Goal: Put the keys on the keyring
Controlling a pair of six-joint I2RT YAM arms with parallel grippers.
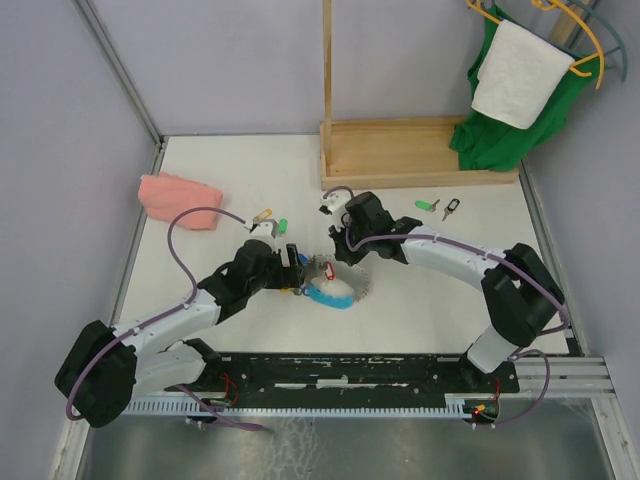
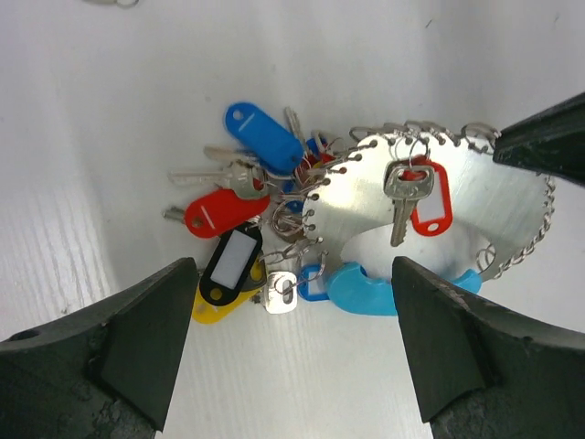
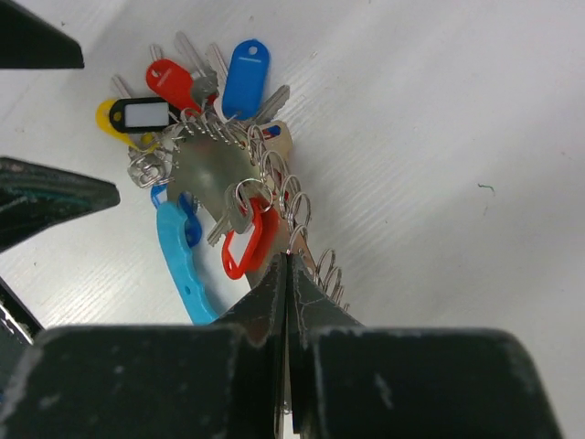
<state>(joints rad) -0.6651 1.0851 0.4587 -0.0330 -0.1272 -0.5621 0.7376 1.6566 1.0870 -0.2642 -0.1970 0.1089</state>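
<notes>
The keyring [image 1: 342, 287] is a silvery metal plate [image 2: 480, 206] edged with small wire rings and fitted with a light-blue plastic handle [image 2: 366, 291]. One key with a red tag [image 2: 413, 190] hangs from a ring on it. More keys with blue [image 2: 263, 137], red [image 2: 218, 211], black [image 2: 232, 260] and yellow [image 2: 216, 308] tags bunch at its left end. My right gripper [image 3: 289, 262] is shut on the plate's ringed edge. My left gripper [image 2: 292, 352] stands open just left of the bunch and holds nothing. Loose keys lie apart: yellow [image 1: 263, 214], green [image 1: 283, 224], green [image 1: 427, 205], black [image 1: 452, 209].
A pink cloth [image 1: 180, 201] lies at the back left. A wooden rack base [image 1: 420, 152] with an upright post stands at the back, with a green garment [image 1: 510, 130] and a white towel [image 1: 518, 72] on hangers at the back right. Grey walls close in the table.
</notes>
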